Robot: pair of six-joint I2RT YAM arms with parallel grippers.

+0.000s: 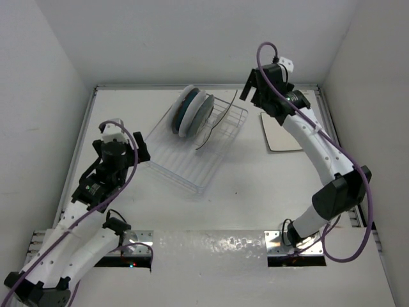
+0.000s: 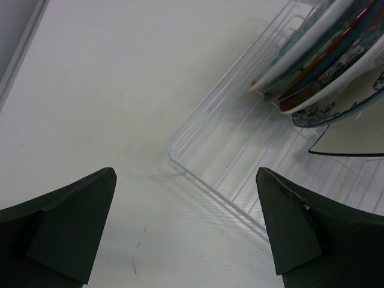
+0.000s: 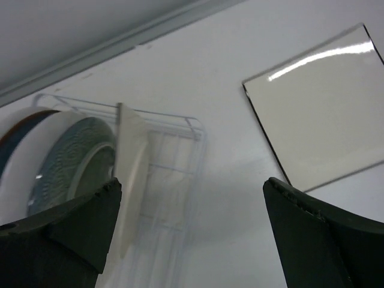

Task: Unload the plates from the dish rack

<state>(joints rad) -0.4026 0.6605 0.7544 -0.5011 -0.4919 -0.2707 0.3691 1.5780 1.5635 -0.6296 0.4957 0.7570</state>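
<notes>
At the middle of the desk (image 1: 255, 192), a little toward twelve o'clock, the dish rack (image 1: 192, 160) lies askew; round plates (image 1: 190, 112) stand on edge at its twelve o'clock end, with a leaning square plate (image 3: 129, 180) just beside them on their three o'clock side; a flat square plate (image 1: 281, 133) lies on the desk (at the rack's three o'clock, apart from it); the left fingers (image 2: 66, 228) are spread wide, holding nothing, near the rack's nine o'clock corner; the right fingers (image 3: 66, 231) are spread too, empty, over the gap between the two square plates.
</notes>
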